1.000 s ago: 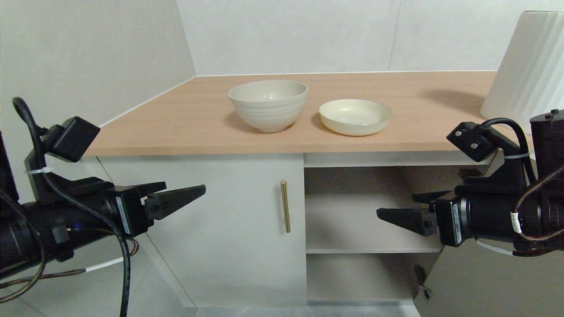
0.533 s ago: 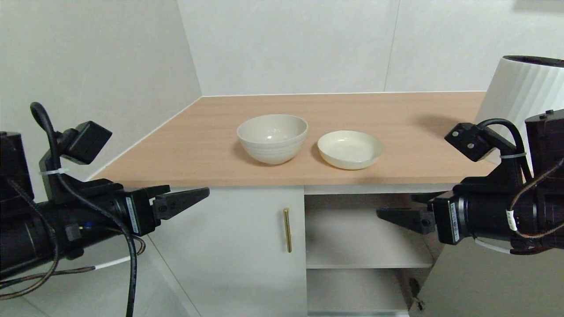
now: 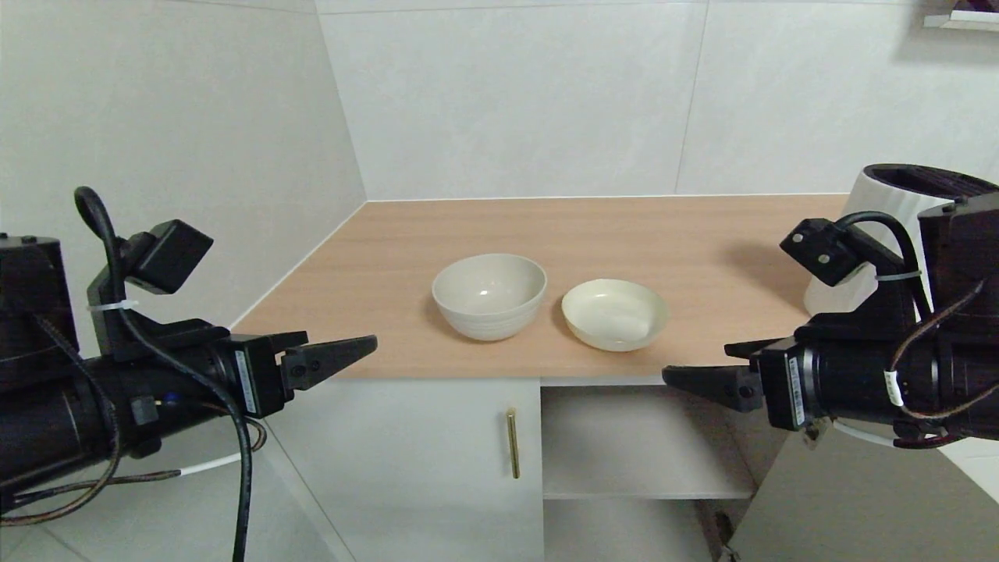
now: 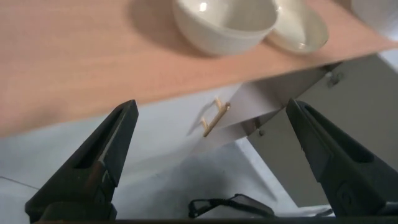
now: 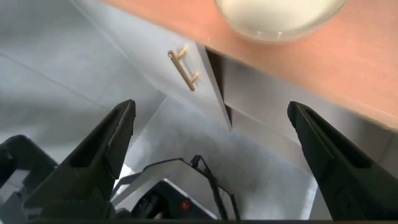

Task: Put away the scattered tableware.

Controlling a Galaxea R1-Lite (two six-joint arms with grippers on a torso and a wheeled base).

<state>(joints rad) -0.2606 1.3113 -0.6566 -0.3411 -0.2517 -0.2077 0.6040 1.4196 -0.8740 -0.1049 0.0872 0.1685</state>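
A deep beige bowl (image 3: 489, 295) and a shallow cream plate (image 3: 615, 314) stand side by side near the front of the wooden countertop (image 3: 546, 226). My left gripper (image 3: 343, 351) hangs open in front of the counter's edge, left of the bowl and below its level. On the other side my right gripper (image 3: 695, 367) is open too, just right of and below the plate, before the open cabinet. The left wrist view has the bowl (image 4: 224, 25) and plate (image 4: 301, 31) beyond its spread fingers (image 4: 93, 168). Past the right gripper's own fingers (image 5: 106, 149) lies the plate (image 5: 280, 15).
Below the counter a white cabinet door with a brass handle (image 3: 513, 443) is shut. To its right an open compartment with a shelf (image 3: 624, 445) faces me. A tall white ribbed container (image 3: 897, 187) stands at the counter's right end. Tiled walls close off the back and left.
The whole head picture has slid downward as the camera rose, so the counter and dishes sit lower in view. Both grippers stay open and empty; nothing on the counter moved.
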